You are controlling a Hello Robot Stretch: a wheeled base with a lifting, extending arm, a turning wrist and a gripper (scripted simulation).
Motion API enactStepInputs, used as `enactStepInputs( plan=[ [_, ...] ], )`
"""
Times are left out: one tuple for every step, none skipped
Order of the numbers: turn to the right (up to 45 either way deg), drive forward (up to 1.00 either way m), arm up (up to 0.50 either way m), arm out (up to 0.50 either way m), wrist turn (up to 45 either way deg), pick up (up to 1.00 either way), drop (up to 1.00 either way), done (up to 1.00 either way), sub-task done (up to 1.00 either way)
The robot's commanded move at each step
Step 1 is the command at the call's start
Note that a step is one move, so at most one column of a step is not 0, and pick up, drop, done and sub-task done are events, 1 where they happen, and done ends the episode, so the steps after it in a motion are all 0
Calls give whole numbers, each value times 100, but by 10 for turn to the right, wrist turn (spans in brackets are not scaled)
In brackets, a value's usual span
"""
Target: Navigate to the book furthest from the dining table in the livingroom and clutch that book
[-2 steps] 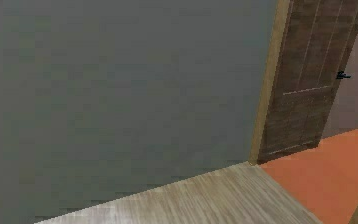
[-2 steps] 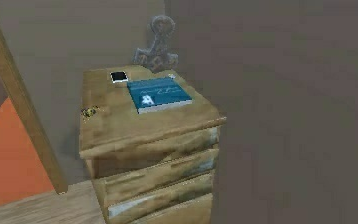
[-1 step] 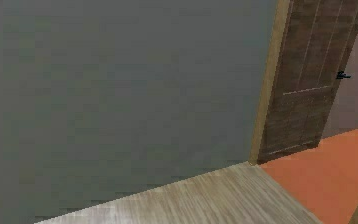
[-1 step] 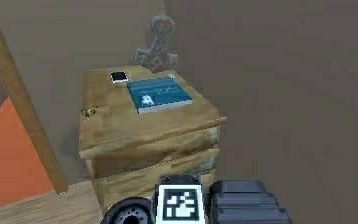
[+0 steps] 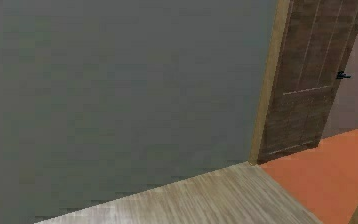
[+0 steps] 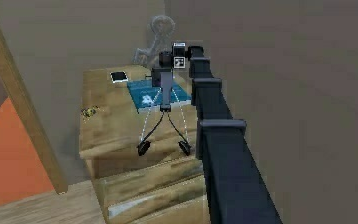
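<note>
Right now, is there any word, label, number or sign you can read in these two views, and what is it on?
No text can be read.
Blue flat thing on the wooden cabinet: pale marks, too small to read.
White squares on the arm: black marks, not legible.
Door: no sign.

1. No text, number, brand or sign can be read in either view.
2. White squares (image 6: pixel 180 62) at the far end of the arm (image 6: pixel 222 140): black marks on them, blocky patterns, not legible as letters or digits.
3. Blue flat thing (image 6: pixel 152 97) on the wooden cabinet (image 6: pixel 107 125): pale marks on its top face, too small to read.
4. Small dark-framed item (image 6: pixel 118 76) at the cabinet's far edge: pale face, no legible print.
</note>
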Motion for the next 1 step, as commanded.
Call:
enactStepInputs(
  plan=[
    [0,0,0,0,450,0,0,0,0]
  ],
)
